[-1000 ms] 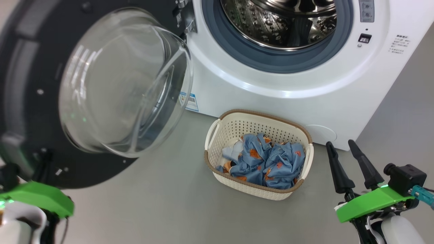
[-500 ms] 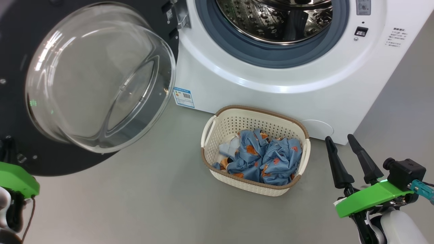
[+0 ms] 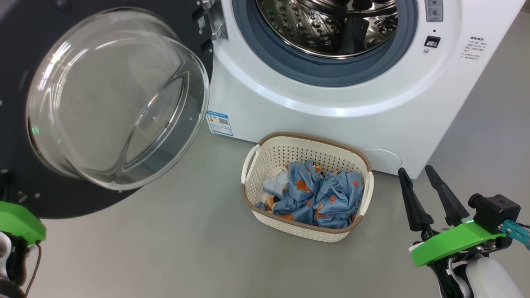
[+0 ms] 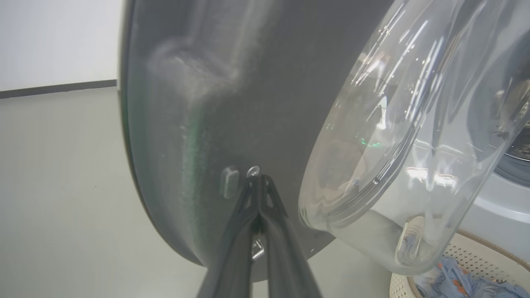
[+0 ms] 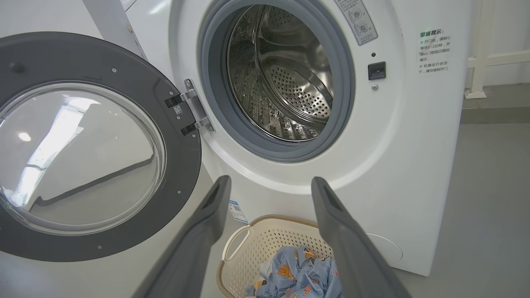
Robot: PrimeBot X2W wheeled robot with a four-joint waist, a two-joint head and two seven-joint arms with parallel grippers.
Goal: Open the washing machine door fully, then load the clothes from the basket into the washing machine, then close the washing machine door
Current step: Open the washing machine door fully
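The washing machine (image 3: 331,116) stands with its steel drum (image 3: 327,25) exposed. The washing machine door (image 3: 74,203) hangs swung out to the left, its glass bowl (image 3: 112,99) bulging toward me. In front sits the basket (image 3: 290,225) with the crumpled blue clothes (image 3: 314,198) inside. My left gripper (image 4: 257,180) is shut, its tips pressed against the door's dark inner face (image 4: 248,82) beside the glass. My right gripper (image 3: 415,170) is open and holds nothing, just right of the basket; in the right wrist view its fingers (image 5: 215,207) frame the basket (image 5: 265,231) and the drum (image 5: 285,78).
Grey floor (image 3: 186,256) spreads in front of the machine and to its right. A blue label sticker (image 3: 219,123) marks the machine's lower left front. A white wall with a dark skirting line (image 4: 58,87) lies beyond the door. A white post (image 5: 480,49) stands right of the machine.
The door has swung further out to the left with my left gripper against it, uncovering the label sticker. The head camera has shifted a little. The right gripper keeps its pose.
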